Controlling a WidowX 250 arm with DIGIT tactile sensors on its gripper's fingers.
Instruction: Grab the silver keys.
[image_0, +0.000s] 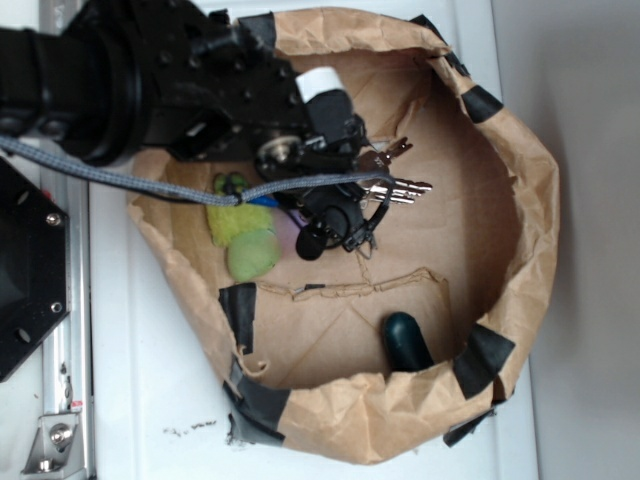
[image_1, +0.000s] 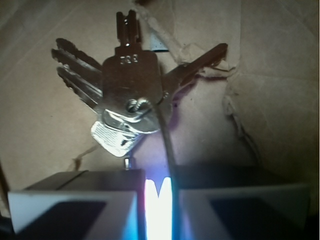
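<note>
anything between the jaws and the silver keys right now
Nothing visible does. In the wrist view the bunch of shiny silver metal keys hangs just ahead of the nearly closed gripper, its thin wire ring running into the narrow gap between the jaws.
</note>
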